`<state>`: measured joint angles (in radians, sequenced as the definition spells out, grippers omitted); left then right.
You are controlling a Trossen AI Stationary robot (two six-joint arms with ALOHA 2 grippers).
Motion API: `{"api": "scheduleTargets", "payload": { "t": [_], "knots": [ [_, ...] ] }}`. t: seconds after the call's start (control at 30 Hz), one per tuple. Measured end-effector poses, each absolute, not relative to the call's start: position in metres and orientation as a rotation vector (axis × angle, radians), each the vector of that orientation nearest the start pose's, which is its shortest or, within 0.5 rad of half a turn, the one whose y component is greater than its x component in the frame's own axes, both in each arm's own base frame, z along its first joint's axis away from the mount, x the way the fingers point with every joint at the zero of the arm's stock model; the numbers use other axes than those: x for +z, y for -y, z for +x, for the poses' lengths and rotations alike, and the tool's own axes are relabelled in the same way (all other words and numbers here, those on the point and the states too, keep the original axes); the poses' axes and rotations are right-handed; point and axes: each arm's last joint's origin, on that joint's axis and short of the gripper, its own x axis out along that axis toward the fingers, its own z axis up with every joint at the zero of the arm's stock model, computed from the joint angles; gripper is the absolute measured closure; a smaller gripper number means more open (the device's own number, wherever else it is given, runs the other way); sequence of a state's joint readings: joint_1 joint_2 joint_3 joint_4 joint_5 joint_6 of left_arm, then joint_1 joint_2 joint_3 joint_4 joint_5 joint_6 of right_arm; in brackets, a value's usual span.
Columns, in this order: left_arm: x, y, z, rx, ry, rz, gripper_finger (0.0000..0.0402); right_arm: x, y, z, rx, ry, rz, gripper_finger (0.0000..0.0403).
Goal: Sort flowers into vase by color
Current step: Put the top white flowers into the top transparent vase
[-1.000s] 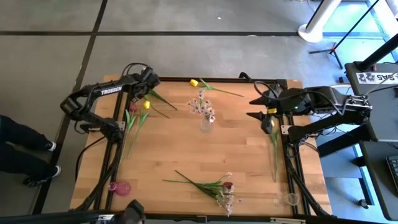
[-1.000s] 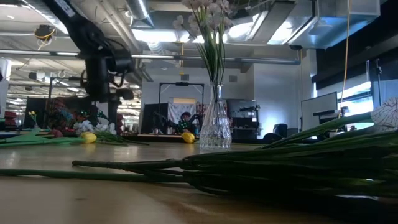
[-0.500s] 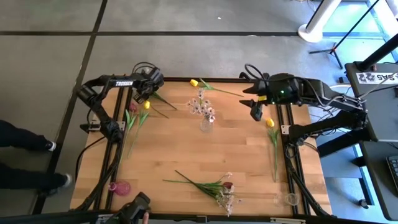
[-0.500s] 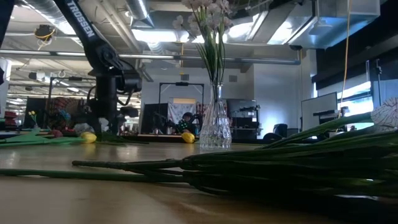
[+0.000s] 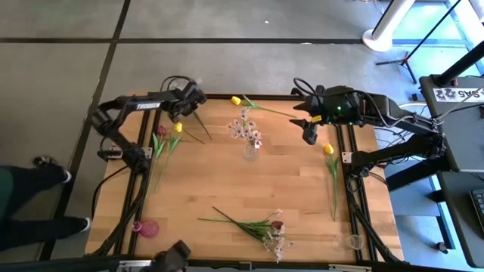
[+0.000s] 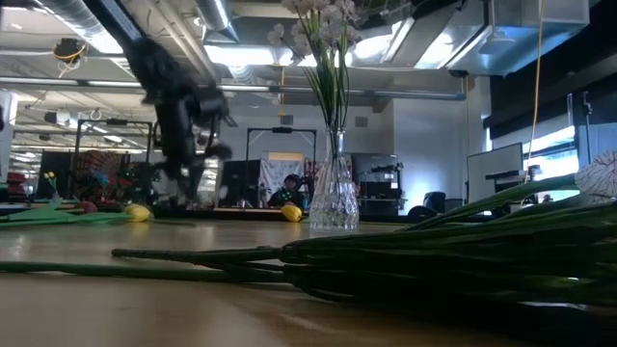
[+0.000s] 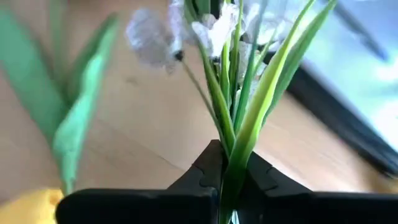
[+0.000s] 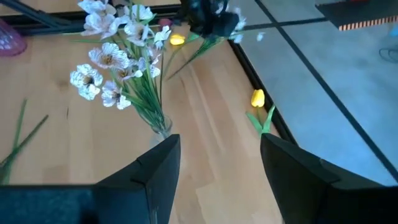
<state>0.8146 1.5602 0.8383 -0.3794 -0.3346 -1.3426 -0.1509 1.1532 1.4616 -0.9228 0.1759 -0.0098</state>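
My left gripper [image 5: 195,100] is at the table's far left, shut on a spray of white blossoms [image 7: 211,25] with green stems. The right wrist view shows that gripper [image 8: 211,22] with the blossoms [image 8: 239,31] beside it. A clear vase [image 5: 249,151] at mid-table holds white flowers [image 5: 246,128] upright. My right gripper [image 5: 306,130] hangs open high over the far right, nothing between its fingers [image 8: 217,180]. Yellow tulips lie flat on the wood [image 5: 236,100] [image 5: 178,128] [image 5: 328,149]. A red tulip [image 5: 161,130] lies at the left. My left gripper pinches the spray's green stems [image 7: 233,177] between its two fingers, below the blossoms. The fingers slant downward. The stems stick out past the fingertips with the blossoms ahead of them, and the lower stem [image 8: 186,56] trails down toward the table; whether it touches the wood I cannot tell.
A bunch of mixed flowers [image 5: 261,227] lies near the front edge. A pink vase [image 5: 147,227] stands at the front left and a clear one [image 5: 352,242] at the front right. A person's legs [image 5: 30,219] show beside the table's left.
My left gripper has moved along the far edge toward the table's right and now has the white spray, whose stem stands steeper than it lay before. My right arm has swung from the right edge toward the far edge, its gripper still open.
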Motion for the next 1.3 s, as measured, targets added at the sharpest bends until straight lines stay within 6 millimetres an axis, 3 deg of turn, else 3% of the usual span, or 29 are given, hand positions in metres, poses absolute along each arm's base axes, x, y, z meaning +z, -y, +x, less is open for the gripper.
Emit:
{"api": "scheduleTargets", "payload": {
  "t": [0.13, 0.33, 0.43, 0.53, 0.63, 0.77, 0.87, 1.1, 1.3],
  "knots": [
    [0.219, -0.171, 0.205, 1.443, -0.180, -1.137, 0.0390, 0.421, 0.036, 0.203, -0.297, -0.620, -0.039, 0.0182],
    [0.298, -0.070, 0.209, 1.043, -0.033, -0.750, 0.0391, 0.423, 0.034, 0.203, -0.212, -0.601, -0.060, 0.0182],
    [0.328, -0.020, 0.205, 0.745, 0.020, -0.605, 0.0391, 0.425, 0.033, 0.205, -0.166, -0.579, -0.083, 0.0182],
    [0.343, 0.016, 0.200, 0.536, 0.053, -0.523, 0.0391, 0.428, 0.032, 0.207, -0.139, -0.537, -0.111, 0.0182],
    [0.343, 0.038, 0.199, 0.463, 0.026, -0.439, 0.0391, 0.432, 0.033, 0.209, -0.137, -0.502, -0.128, 0.0182],
    [0.349, 0.054, 0.201, 0.446, 0.109, -0.488, 0.0391, 0.435, 0.032, 0.206, -0.145, -0.479, -0.132, 0.0182],
    [0.350, 0.072, 0.207, 0.418, 0.151, -0.402, 0.0391, 0.439, 0.032, 0.204, -0.169, -0.437, -0.120, 0.0182],
    [0.307, 0.086, 0.258, 0.337, 0.283, -0.245, 0.0391, 0.446, 0.033, 0.203, -0.184, -0.387, -0.203, 0.0182],
    [0.272, 0.081, 0.297, 0.406, 0.138, 0.108, 0.0391, 0.446, 0.033, 0.203, -0.159, -0.395, -0.321, 0.0182]
  ]
}}
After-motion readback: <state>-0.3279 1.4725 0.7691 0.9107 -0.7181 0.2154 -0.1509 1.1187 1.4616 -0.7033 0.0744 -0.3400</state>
